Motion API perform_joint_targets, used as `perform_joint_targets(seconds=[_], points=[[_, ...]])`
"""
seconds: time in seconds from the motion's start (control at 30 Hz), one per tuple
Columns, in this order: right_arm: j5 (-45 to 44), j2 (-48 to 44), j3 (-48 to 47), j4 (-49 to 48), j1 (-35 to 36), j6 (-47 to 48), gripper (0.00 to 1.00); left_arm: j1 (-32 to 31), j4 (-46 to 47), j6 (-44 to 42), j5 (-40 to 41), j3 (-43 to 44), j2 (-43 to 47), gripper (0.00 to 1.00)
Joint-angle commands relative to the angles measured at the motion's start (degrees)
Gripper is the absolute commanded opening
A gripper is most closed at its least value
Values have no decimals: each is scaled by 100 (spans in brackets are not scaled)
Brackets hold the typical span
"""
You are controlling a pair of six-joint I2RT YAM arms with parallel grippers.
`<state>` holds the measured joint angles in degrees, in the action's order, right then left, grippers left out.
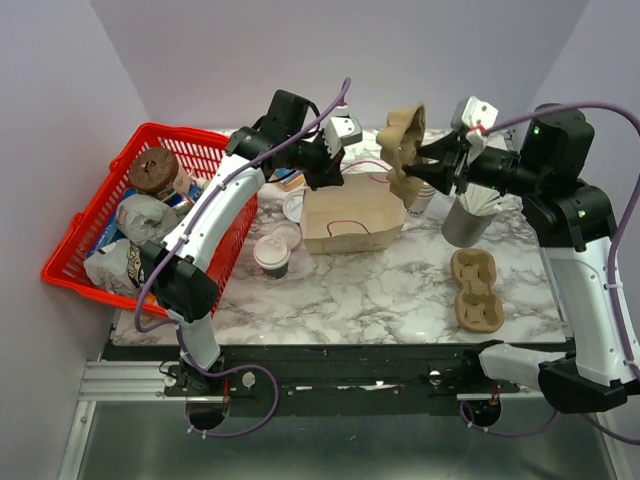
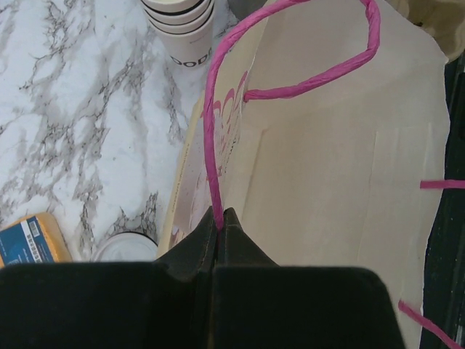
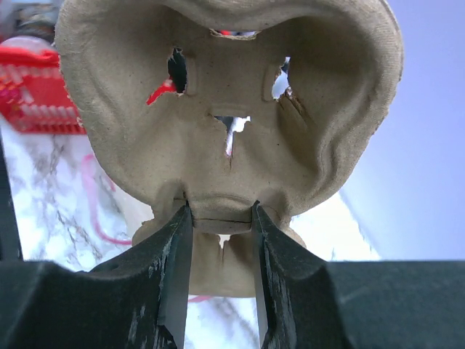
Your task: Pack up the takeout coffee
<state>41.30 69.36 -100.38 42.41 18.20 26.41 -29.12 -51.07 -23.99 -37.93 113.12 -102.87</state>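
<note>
The takeout coffee [image 1: 272,254], a small cup with a white lid and a dark lower band, stands on the marble left of the open paper bag [image 1: 350,225]. My left gripper [image 1: 336,176] is at the bag's back left corner, shut on its pink handle [image 2: 216,138]; the jaws [image 2: 219,215] pinch the cord just above the bag's wall [image 2: 327,189]. My right gripper [image 1: 420,168] holds a brown pulp cup carrier [image 1: 404,150] upright in the air over the bag's right edge. In the right wrist view, its fingers [image 3: 220,212] clamp the carrier's middle bridge [image 3: 225,131].
A red basket [image 1: 215,150] of wrapped food hangs over the table's left edge. A second pulp carrier [image 1: 476,290] lies at the right front, with a grey cup [image 1: 466,222] behind it. A stack of cups [image 2: 180,29], a white lid [image 2: 125,247] and a blue packet [image 2: 29,240] sit beside the bag.
</note>
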Motion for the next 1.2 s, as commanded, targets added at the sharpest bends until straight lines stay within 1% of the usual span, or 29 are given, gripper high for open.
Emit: perform_joint_targets(seconds=[0.0,0.07,0.17,0.23,0.4,0.57,0.8,0.87,0.9,1.03,1.17], points=[[1284,-230,483,-198,289,1636,0,-67,-228,-9,-171,166,-49,0],[1223,-318,720,-198,605,2268,1,-102,-289,-18,-171,167,-40,0],[1082,-222,792,-198,992,2692,0,-164,-316,-27,-179,105,30,0],[1021,-125,766,-207,1141,2764,0,-207,-316,-9,-206,70,100,0],[1038,60,826,-190,1213,2957,1,-295,-316,17,-223,-106,302,0],[1091,-195,1459,-181,1300,3492,0,-339,-307,131,-267,-211,390,0],[679,-186,1890,-155,1406,3528,0,-366,-272,175,-276,-282,504,0],[511,-108,1899,222,1406,3974,1,-366,-298,175,-302,-308,531,0],[450,-64,1838,354,1406,4038,0,-366,-307,175,-302,-326,557,0],[160,191,1566,1013,1415,4144,0,-375,-395,79,-329,-405,610,0],[-200,332,1468,1217,1538,4170,0,-392,-325,105,-355,-615,689,0]])
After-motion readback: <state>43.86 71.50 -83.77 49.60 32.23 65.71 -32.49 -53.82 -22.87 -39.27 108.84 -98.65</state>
